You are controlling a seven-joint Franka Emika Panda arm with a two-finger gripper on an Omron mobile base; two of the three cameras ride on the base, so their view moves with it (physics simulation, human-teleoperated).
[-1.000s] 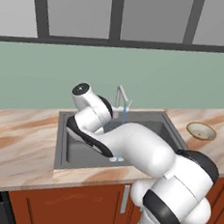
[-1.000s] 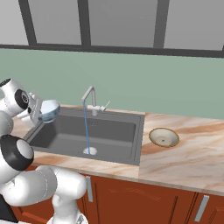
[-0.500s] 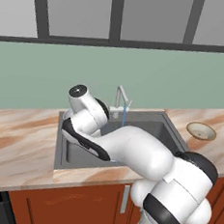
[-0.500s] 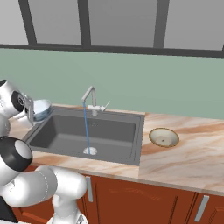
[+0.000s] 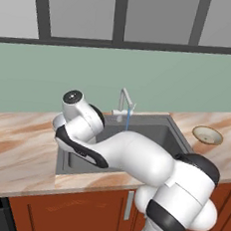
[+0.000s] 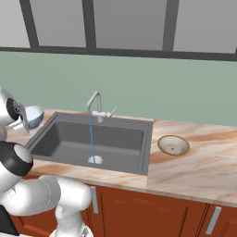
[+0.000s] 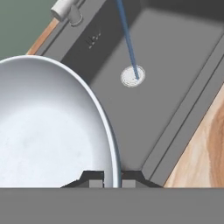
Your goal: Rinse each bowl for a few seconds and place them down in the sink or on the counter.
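Our gripper [image 7: 112, 180] is pinched tight on the rim of the pale bowl [image 7: 48, 127], lower left of frame; it looks glossy, rigid, probably slippery wet, so rim grips suit.

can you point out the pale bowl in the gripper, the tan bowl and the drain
pale bowl [image 7: 48, 131], hand view, on its white inside
tan bowl [image 6: 173, 145], right base view, on its darker inside
drain [image 7: 132, 76], hand view, on the round silver disc in the sink floor
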